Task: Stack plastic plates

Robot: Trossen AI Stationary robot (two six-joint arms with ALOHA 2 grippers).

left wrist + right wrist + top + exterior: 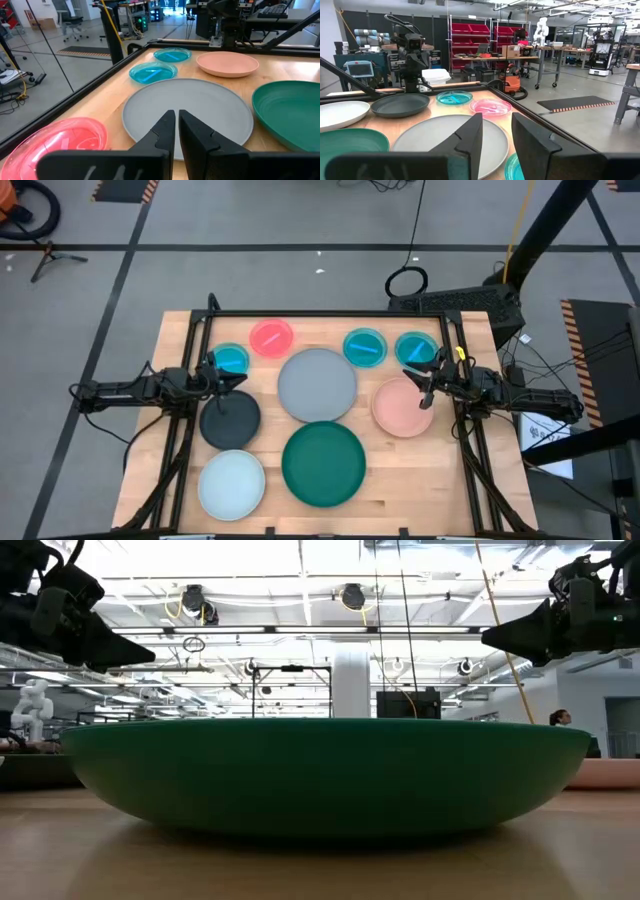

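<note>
Nine round plastic plates lie flat and unstacked on the wooden table. The large grey plate sits at the middle, with the large dark green plate just beside it toward the front edge. The medium salmon-pink plate lies to the right. The medium black plate and medium pale blue plate lie to the left. Along the back lie the small pink-red plate and three small bright blue plates.

left gripper nearly closed, right gripper parted
</note>
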